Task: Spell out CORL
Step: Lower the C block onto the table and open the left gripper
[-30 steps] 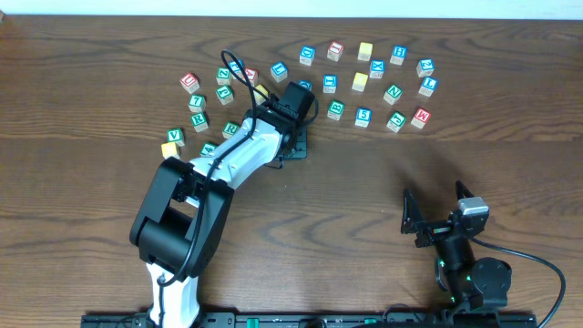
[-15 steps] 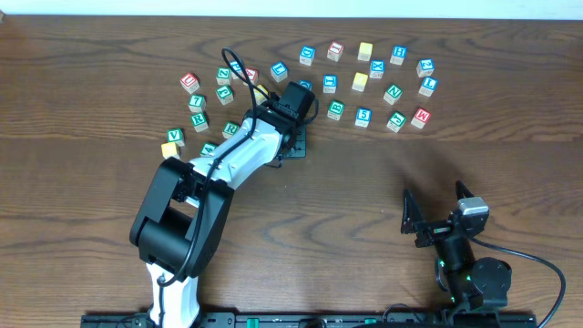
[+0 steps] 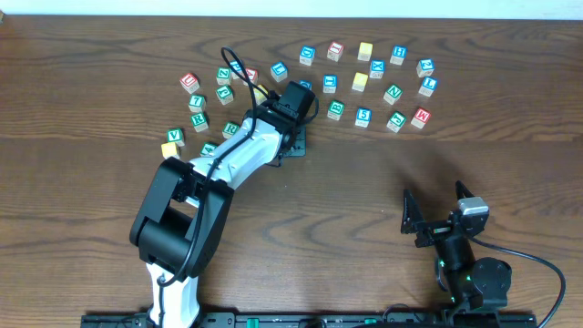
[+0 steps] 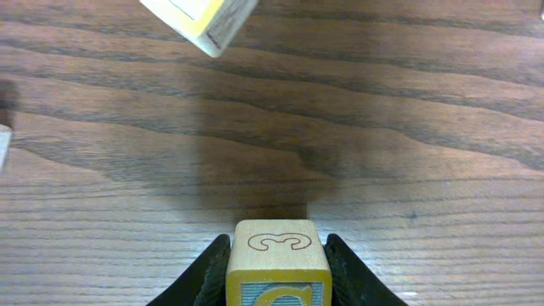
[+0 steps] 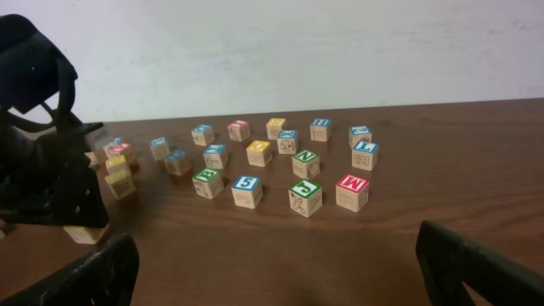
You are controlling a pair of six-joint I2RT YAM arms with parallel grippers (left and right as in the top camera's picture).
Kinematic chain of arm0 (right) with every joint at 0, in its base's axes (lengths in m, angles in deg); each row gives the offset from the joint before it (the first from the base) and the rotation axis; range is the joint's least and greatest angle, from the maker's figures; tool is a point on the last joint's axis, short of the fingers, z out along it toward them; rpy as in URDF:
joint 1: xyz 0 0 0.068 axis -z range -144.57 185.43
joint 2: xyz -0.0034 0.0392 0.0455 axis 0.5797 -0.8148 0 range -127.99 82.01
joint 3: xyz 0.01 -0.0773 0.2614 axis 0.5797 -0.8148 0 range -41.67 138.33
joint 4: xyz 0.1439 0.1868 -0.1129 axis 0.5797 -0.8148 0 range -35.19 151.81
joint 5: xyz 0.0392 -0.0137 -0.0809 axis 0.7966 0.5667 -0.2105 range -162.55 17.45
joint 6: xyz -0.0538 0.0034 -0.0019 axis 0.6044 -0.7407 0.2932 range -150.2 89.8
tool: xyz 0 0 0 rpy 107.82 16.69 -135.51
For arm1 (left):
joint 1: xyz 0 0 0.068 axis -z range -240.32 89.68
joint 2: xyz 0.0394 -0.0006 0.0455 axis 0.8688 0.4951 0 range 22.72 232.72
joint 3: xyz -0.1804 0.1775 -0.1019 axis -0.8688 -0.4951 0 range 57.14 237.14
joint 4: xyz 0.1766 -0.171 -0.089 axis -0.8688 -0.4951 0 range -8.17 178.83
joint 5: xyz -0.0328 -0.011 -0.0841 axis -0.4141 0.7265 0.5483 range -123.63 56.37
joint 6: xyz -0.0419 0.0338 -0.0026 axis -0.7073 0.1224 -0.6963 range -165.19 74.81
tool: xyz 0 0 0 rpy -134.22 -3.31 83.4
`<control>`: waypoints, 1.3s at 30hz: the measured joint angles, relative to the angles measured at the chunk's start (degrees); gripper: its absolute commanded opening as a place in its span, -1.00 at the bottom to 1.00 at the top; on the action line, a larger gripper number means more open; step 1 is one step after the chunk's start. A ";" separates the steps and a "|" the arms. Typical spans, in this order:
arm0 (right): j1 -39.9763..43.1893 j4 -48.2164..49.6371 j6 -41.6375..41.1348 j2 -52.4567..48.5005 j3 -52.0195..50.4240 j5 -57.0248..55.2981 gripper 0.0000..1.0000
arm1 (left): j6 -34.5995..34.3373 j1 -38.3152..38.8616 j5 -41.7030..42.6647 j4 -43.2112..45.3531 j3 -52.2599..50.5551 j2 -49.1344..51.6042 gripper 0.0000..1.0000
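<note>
Presently we see the left hand clenched on a yellow-edged cube, held squarely between its fingers over the surface, presumably to start the CORL row clear of the loose cubes, while the right hand rests released, well apart.

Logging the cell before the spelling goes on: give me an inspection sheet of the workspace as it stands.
Surface: dark wooden table, no letters lined up yet.
Job's things: yellowish cube clamped in the left gripper; green R cube loose at the left of the scatter.
Clutter: many other letter cubes, among them a red M cube and a blue 5 cube.
Grippers: left shut on the yellowish cube; right gripper open, holding nothing.
Cables: black cable looped along the left arm; second cable by the right arm's base.
Surroundings: pale wall behind the table.
</note>
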 measured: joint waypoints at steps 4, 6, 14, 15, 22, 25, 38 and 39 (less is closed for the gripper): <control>0.00 0.00 0.00 0.00 0.00 0.02 0.99 | 0.00 0.00 -0.55 0.00 0.00 0.00 -0.38; 0.00 0.00 0.00 0.00 0.00 0.00 0.99 | 0.00 0.00 -0.83 0.00 0.00 0.02 -0.38; 0.00 0.00 0.00 0.00 0.00 0.02 0.99 | 0.00 0.00 -1.18 0.00 0.00 0.00 -0.36; 0.00 0.00 0.00 0.00 0.00 0.02 0.98 | 0.00 0.00 -1.18 0.00 0.00 0.00 -0.36; 0.00 0.00 0.00 0.00 0.00 0.02 0.99 | 0.00 0.00 -1.18 0.00 0.00 0.00 -0.36; 0.02 0.00 0.00 0.00 0.00 0.02 0.99 | 0.00 0.00 -1.18 0.11 -0.11 0.00 -0.36; 0.00 0.00 0.00 0.00 0.00 0.00 0.98 | 0.00 0.00 -1.18 1.95 -1.92 0.28 -0.17; 0.00 0.00 0.00 0.00 0.00 0.00 0.99 | -0.11 0.00 -1.20 1.99 -1.95 0.33 -0.16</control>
